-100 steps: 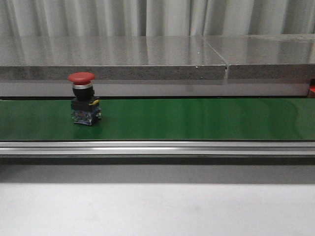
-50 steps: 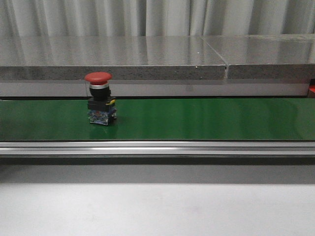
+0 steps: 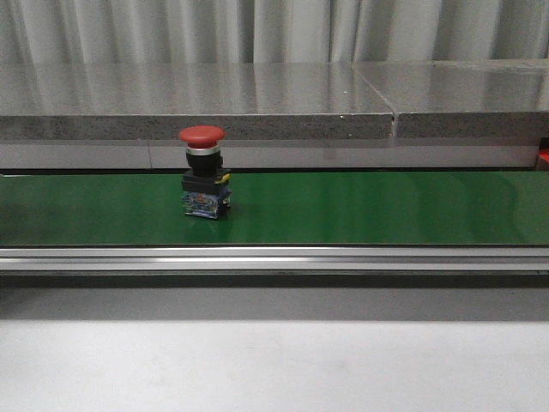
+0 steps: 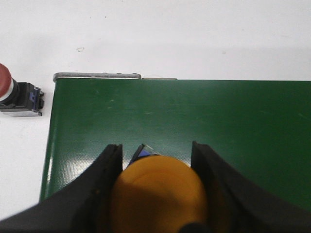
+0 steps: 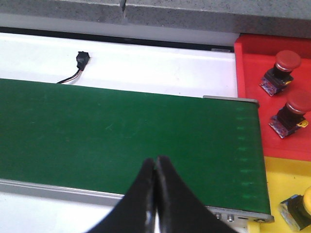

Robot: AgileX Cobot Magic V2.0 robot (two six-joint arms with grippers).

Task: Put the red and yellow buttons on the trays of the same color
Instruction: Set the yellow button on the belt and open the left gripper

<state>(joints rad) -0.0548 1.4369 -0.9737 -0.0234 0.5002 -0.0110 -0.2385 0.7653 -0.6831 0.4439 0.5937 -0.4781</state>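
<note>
A red button stands upright on the green conveyor belt, left of its middle. My left gripper is shut on a yellow button above the belt's end; its clear-blue base peeks out past the cap. Another red button lies on the white table beside that end. My right gripper is shut and empty over the belt. Beyond the belt's far end, the red tray holds two red buttons. The yellow tray holds a yellow button.
A grey stone ledge runs behind the belt, and an aluminium rail runs along its front. A small black connector on a wire lies on the white table behind the belt.
The red button on the belt has travelled to the right in the front view, still upright.
</note>
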